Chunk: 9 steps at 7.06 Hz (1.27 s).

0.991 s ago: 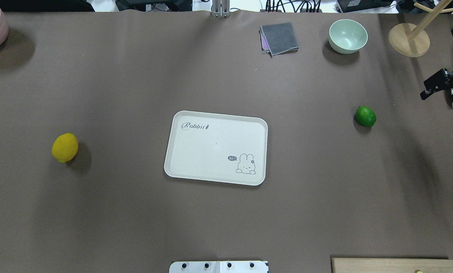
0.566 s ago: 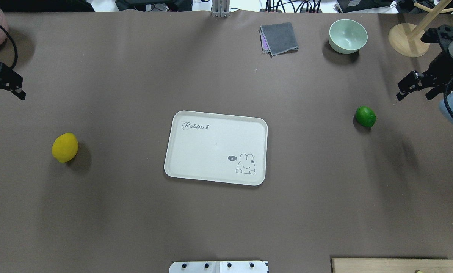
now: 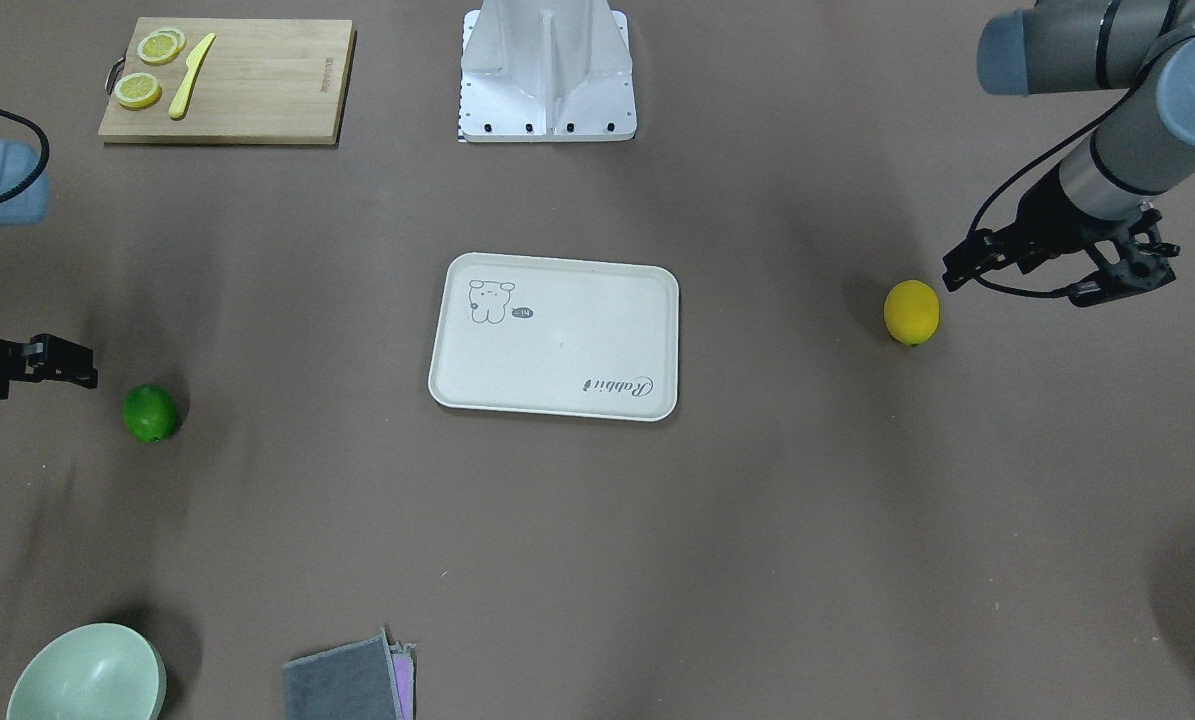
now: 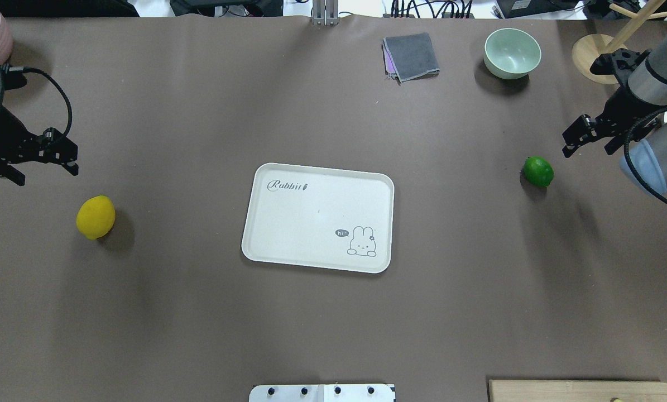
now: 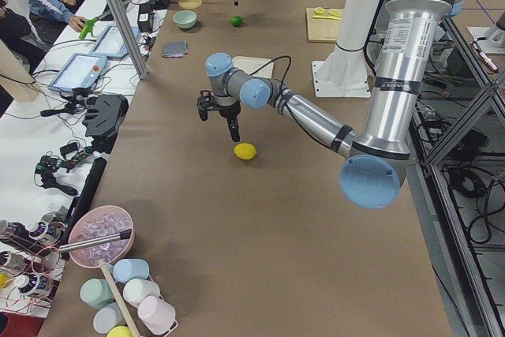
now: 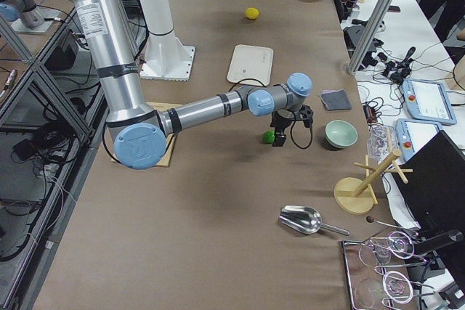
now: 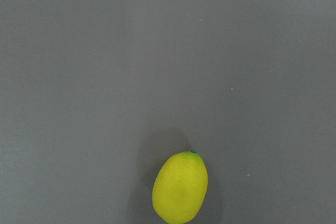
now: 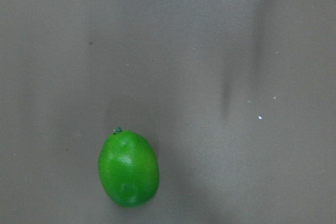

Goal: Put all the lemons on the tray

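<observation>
Both lemons are off the tray [image 4: 317, 168], nothing picked yet.

Yellow lemon [image 4: 95, 217]: by the table's [image 4: 333, 335] left edge, about midway between near and far edges. Matte bright yellow oval, finely pebbled skin, small green nub at one tip.

Green lemon [image 4: 538, 171]: by the right edge, slightly toward the far side. Glossy deep green with highlights on the skin, and a tiny stem nub.

The tray sits at table centre, bare. It is cream with a raised rim, a rabbit print and "Rabbit" script.

Left gripper [image 4: 46, 172]: fingers spread, empty, hanging just far-side of the yellow lemon and not touching it.

Right gripper [image 4: 587, 149]: fingers spread, empty, just beside the green lemon on its right-edge side and clear of it.

Handling, my read: both look light and firm, so a moderate squeeze should do. Ovals roll, so a nudge on approach could send one off. Take each across the short axis at the widest belly, not on the tapered tips. The green skin looks slick, so centre the pads well. Set them down low, since the tray's rim is shallow.
</observation>
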### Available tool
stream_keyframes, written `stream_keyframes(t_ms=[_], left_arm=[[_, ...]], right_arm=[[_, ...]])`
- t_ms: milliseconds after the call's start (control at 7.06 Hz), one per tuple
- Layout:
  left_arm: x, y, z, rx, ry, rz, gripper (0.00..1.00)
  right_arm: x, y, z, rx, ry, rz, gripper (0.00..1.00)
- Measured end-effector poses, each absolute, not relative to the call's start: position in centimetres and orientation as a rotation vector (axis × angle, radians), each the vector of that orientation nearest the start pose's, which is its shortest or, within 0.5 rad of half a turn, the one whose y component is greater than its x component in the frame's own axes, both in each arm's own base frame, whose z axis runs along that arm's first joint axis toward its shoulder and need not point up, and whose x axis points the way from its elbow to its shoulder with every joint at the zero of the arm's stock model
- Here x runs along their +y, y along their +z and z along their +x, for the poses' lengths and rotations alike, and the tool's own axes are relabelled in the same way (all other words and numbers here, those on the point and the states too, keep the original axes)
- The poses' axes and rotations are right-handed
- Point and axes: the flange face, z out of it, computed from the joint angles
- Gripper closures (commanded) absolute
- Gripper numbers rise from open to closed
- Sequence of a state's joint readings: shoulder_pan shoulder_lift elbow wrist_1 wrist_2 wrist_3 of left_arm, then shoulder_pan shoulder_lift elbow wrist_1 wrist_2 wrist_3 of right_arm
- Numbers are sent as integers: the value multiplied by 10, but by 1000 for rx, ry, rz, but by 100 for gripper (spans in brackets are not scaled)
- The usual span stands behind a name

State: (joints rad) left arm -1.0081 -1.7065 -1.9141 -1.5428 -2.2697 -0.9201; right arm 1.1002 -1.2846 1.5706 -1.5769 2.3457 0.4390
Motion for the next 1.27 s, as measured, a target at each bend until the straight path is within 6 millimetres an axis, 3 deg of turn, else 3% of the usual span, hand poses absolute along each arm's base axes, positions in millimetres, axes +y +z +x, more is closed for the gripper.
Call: stream_keyframes(t_ms=[283, 425, 850, 991, 1133, 1274], left_arm=[[-469, 447, 239, 802, -194, -134, 2], [-465, 452, 246, 798, -199, -139, 2], [-459, 464, 269, 786, -215, -142, 2], [-457, 469, 279, 792, -221, -141, 2], [-455, 476, 287, 789, -221, -134, 2], [-454, 483, 294, 785, -217, -124, 2]], right_arm=[[-582, 487, -262, -807, -168, -93, 3], [-583, 492, -276, -810, -192, -67, 3], [-578, 508, -296, -817, -238, -40, 3], [-571, 515, -302, -815, -254, -38, 8], [-563, 524, -307, -813, -269, -36, 21], [-560, 529, -309, -812, -277, -36, 44]])
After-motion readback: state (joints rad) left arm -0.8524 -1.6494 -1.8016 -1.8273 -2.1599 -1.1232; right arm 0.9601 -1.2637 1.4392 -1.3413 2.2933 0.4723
